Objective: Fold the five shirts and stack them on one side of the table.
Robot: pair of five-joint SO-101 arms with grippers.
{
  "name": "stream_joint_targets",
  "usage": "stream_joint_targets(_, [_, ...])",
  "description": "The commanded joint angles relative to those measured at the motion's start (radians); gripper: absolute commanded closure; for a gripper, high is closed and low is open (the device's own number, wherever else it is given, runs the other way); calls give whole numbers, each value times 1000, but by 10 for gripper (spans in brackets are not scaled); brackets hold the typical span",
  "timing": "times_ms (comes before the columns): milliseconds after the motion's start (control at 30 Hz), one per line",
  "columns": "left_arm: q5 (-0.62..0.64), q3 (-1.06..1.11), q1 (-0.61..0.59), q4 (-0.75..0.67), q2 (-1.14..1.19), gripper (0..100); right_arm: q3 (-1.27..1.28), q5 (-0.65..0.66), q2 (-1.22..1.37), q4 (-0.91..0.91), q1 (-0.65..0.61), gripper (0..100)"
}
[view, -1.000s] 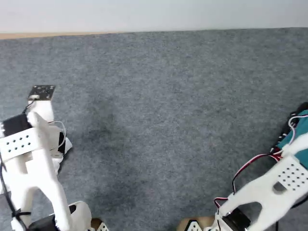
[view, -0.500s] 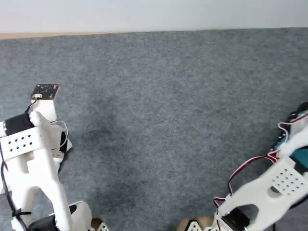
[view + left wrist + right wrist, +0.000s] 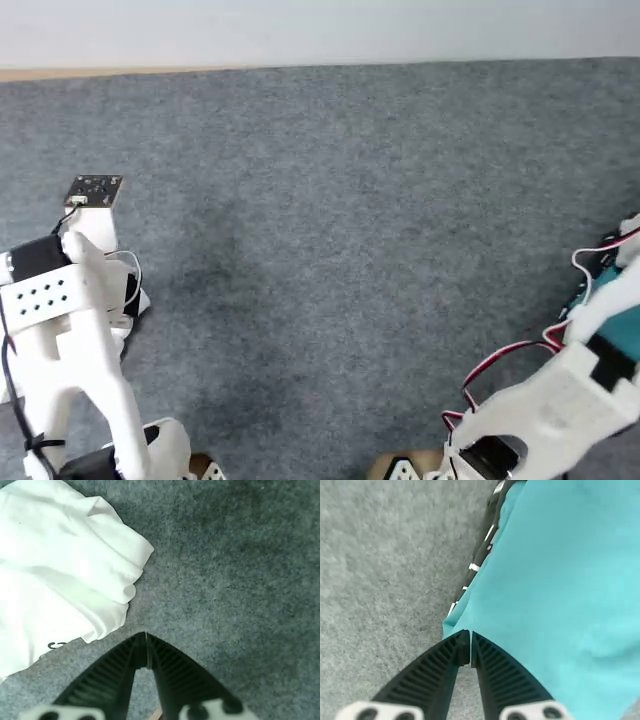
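Both pincers clenched. Left gripper holds nothing, over table just beside white shirt, left edge. Right gripper tips at teal shirt hem, right edge, possibly nipping fabric.

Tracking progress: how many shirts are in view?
2: white shirt by the left gripper, teal shirt by the right gripper; dark striped cloth under it may be another.

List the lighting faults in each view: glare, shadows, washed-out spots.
High view: the light is even, with a faint darker patch on the mat left of the middle and no glare. Left wrist view: the white shirt is washed out at its brightest part, so the folds there barely read. Right wrist view: the teal shirt is evenly lit, with soft shading in its creases.
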Motion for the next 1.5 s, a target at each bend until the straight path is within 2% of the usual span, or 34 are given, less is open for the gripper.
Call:
stream_joint_targets(0, [-8,-12,8,0,-31,993,-3,-11,-120,41,-5,989])
stream_joint_targets(300, [-8,-12,8,2,-31,993,20,-12,-232,44,-5,989])
stream_joint_targets(433, [-8,-12,8,2,-31,993,120,-12,-317,44,-15,989])
stream_joint_targets(600, [-2,-47,9,14,-32,993,361,-17,-504,44,-74,989])
stream_joint_targets(833, [29,-334,-26,98,-25,992,807,-114,-817,41,-242,989])
stream_joint_targets(967, [-107,-351,-103,95,-23,975,980,-170,-941,41,-305,989])
stream_joint_targets(1100, [-281,-297,-206,84,-23,858,1045,-166,-1003,41,-302,989])
stream_joint_targets(1200, [-397,-228,-276,29,-21,803,1049,-163,-1010,41,-300,989])
stream_joint_targets(1333, [-583,-117,-316,-86,29,789,1049,-163,-1010,41,-300,989])
stream_joint_targets(1467, [-614,-74,-313,-215,163,786,1049,-163,-1010,41,-300,989])
